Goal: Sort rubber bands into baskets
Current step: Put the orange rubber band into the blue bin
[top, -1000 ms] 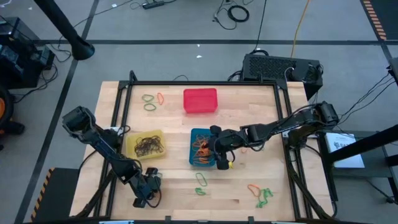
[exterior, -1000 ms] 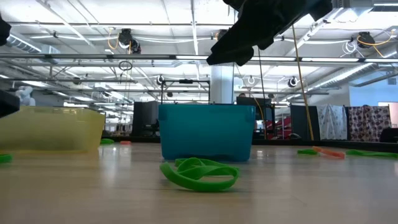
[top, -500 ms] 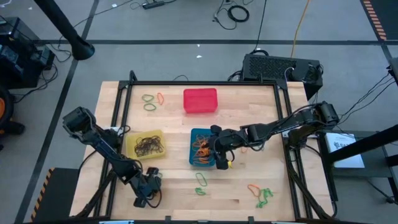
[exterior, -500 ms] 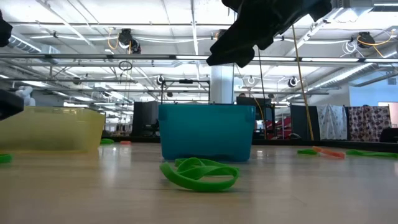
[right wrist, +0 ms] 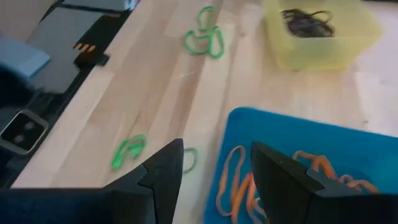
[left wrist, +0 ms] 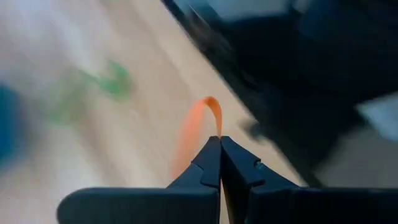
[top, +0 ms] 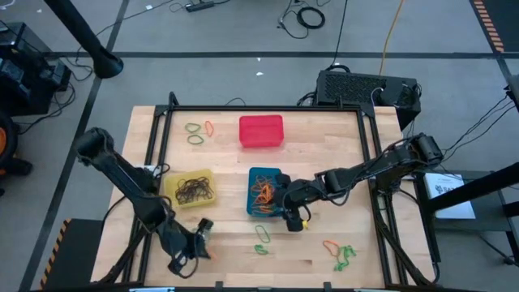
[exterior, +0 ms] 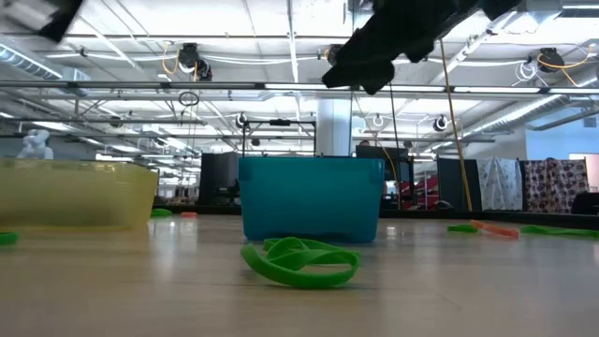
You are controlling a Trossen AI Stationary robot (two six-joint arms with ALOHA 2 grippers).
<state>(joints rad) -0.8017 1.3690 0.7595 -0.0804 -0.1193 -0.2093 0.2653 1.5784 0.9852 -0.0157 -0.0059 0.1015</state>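
My left gripper [top: 203, 243] is at the table's near left, shut on an orange rubber band [left wrist: 198, 127]. My right gripper [top: 292, 216] hovers open over the near right corner of the blue basket [top: 261, 193], which holds orange bands [right wrist: 239, 180]. The yellow basket [top: 190, 188] holds dark bands [right wrist: 306, 18]. Farther back stands the red basket [top: 261, 131]. Loose green bands [top: 261, 242] lie flat on the wood near the blue basket, and show in the low view too [exterior: 299, 262]. My left gripper pinches the orange rubber band between its two shut fingertips [left wrist: 211, 155], at one end of the loop [left wrist: 214, 132]. The band sticks out past the tips as a narrow loop. The view is blurred, so I cannot tell whether its far end is clear of the table.
More loose bands lie at the near right [top: 340, 253] and at the far left [top: 197, 131]. A dark frame rail [top: 166, 146] borders the wooden top. The wood between the yellow basket and the near edge has loose green on it.
My left gripper has shut on the orange band, then risen from the table and rolled. My right gripper has swung a little toward the table's near edge above the blue basket and stays open.
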